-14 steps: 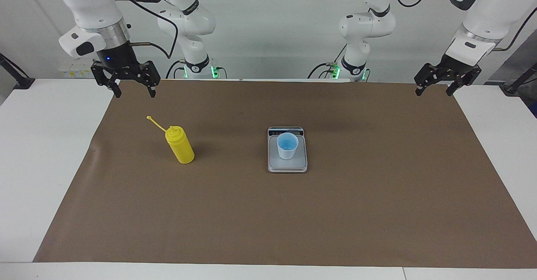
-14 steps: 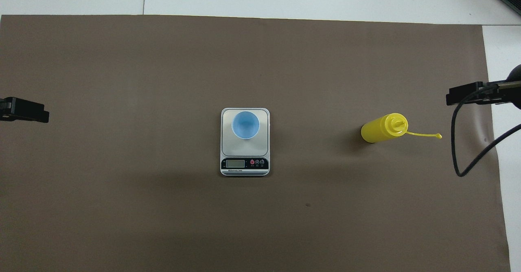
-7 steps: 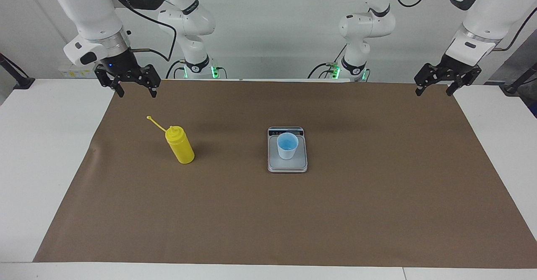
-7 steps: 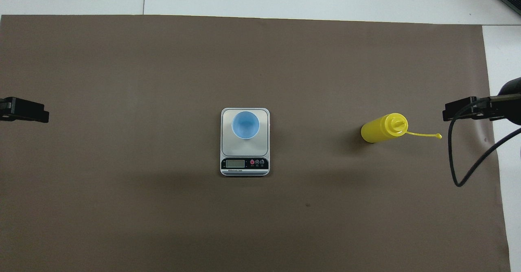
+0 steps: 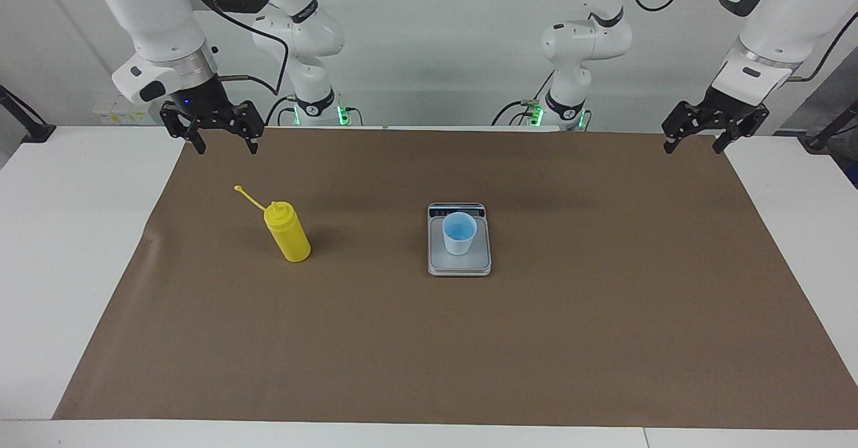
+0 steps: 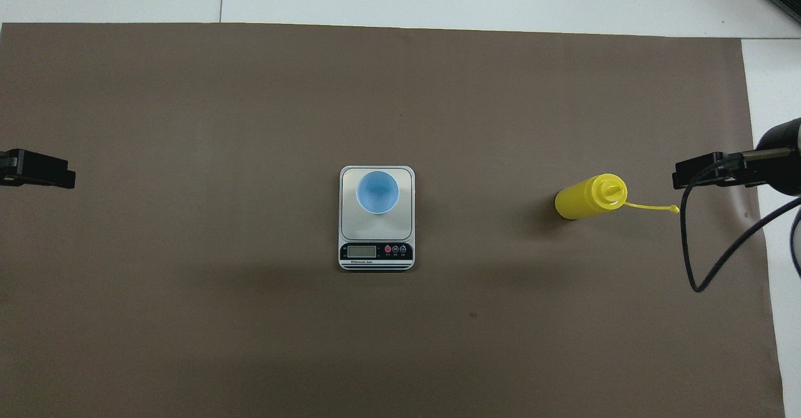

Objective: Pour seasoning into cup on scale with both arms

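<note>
The yellow seasoning bottle (image 5: 288,233) stands upright on the brown mat toward the right arm's end, its thin nozzle pointing toward that end; it also shows in the overhead view (image 6: 582,198). The pale blue cup (image 5: 459,233) stands on the silver-grey scale (image 5: 459,265) at the mat's middle, with the display strip on the robots' side; cup (image 6: 377,191) and scale (image 6: 407,218) show from above. My right gripper (image 5: 226,147) (image 6: 694,174) is open and empty, up in the air over the mat's end, apart from the bottle. My left gripper (image 5: 694,147) is open and empty, waiting over the mat's other end (image 6: 37,169).
The brown mat (image 5: 429,341) covers most of the white table (image 5: 74,233). A black cable (image 6: 707,261) hangs from the right arm over the mat's edge.
My right gripper has shifted a little toward the table's middle, closer to the bottle's nozzle tip as seen from above. The left arm, bottle, cup and scale have not moved.
</note>
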Tool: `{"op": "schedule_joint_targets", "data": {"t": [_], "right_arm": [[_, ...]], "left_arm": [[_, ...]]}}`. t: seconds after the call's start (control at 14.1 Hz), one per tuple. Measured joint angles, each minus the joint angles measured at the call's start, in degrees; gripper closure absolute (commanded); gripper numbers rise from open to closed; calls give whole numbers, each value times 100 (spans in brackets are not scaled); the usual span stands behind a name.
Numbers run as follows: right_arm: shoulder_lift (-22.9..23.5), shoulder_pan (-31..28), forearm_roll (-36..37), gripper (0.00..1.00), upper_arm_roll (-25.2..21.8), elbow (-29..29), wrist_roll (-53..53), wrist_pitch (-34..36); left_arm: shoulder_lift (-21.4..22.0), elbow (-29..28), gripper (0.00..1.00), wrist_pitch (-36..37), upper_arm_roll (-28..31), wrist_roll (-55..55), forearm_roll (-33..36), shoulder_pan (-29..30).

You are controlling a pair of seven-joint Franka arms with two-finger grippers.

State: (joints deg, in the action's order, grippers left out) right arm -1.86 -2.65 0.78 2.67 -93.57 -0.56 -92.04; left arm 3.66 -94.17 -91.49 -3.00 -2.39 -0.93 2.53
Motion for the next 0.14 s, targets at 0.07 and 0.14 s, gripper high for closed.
{"op": "schedule_joint_targets", "data": {"t": [0.07,0.14], "right_arm": [[0,0,0,0,0,-1,0,0],[0,0,0,0,-1,-3,0,1]], "left_arm": [[0,0,0,0,-1,0,0,0],[0,0,0,0,-5,0,0,0]]}}
